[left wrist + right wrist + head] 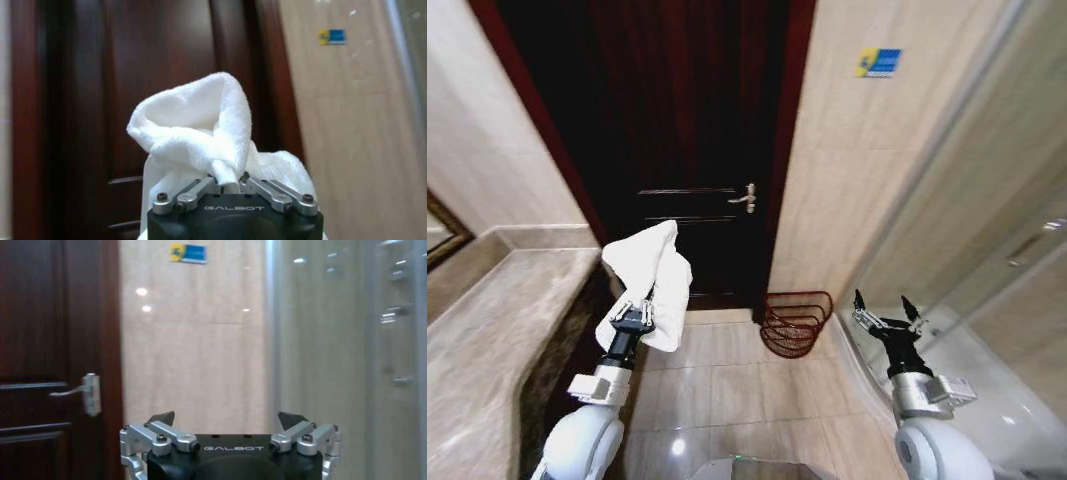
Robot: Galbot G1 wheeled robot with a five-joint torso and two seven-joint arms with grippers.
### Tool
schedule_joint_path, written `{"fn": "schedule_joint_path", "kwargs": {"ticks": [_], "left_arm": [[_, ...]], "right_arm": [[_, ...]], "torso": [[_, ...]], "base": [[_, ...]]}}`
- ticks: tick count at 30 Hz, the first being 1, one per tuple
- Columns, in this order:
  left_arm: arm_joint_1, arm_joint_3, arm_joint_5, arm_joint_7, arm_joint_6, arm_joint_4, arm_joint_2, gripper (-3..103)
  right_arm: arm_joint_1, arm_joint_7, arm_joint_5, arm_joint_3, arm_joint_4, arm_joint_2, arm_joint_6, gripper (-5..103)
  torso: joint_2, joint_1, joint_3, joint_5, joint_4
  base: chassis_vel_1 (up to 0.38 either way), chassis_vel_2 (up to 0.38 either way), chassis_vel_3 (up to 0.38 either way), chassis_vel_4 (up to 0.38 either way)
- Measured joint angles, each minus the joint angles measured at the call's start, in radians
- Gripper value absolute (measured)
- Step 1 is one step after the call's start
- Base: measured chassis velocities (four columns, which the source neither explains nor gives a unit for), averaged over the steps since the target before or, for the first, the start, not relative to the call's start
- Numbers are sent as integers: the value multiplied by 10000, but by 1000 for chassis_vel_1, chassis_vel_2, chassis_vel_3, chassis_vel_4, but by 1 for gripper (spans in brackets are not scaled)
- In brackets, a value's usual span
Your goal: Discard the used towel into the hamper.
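Note:
A white towel (651,276) hangs bunched in the air in front of the dark door, with my left gripper (636,312) shut on its lower part. In the left wrist view the towel (200,131) rises above the shut left gripper (230,181) and drapes down behind it. The hamper (795,320), a dark reddish-brown wire basket, stands on the floor against the wall, to the right of the towel and lower. My right gripper (883,306) is open and empty, held up right of the hamper; the right wrist view shows the same right gripper (227,419) facing the tiled wall.
A dark wooden door (692,130) with a metal handle (745,198) is straight ahead. A stone counter (497,330) runs along the left. A glass shower enclosure (987,270) fills the right side. Beige floor tiles (727,385) lie between them.

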Motion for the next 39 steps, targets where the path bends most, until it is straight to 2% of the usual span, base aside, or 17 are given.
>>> {"fn": "schedule_joint_path", "kwargs": {"ticks": [10, 15, 20, 28, 39], "left_arm": [[-81, 27, -227, -33, -216, 97, -9, 8], [5, 31, -272, -50, -292, 115, -22, 8], [7, -20, -383, -52, -321, 157, 30, 8], [-50, -3, -501, -48, -316, 187, 77, 8], [-13, -5, -546, -9, -337, 236, 57, 8]], "right_arm": [[-86, -11, -113, -60, 56, 77, 47, 100], [-171, -35, -208, -109, 47, 155, 163, 100], [-257, -62, -286, -139, 51, 235, 219, 100], [-297, -115, -485, -123, -81, 290, 948, 100], [-349, -31, -507, -99, -98, 301, 874, 100]], "torso": [[0, 1, 1, 3, -4], [0, 0, 0, 2, 3], [1, 0, 0, 2, 3], [0, 0, 0, 1, 1], [0, 0, 0, 1, 1]], "base": [[-137, -194, -98, -43], [-62, -101, -31, 25], [-22, -46, 22, 37], [0, 0, 0, 0], [0, 0, 0, 0]]}}
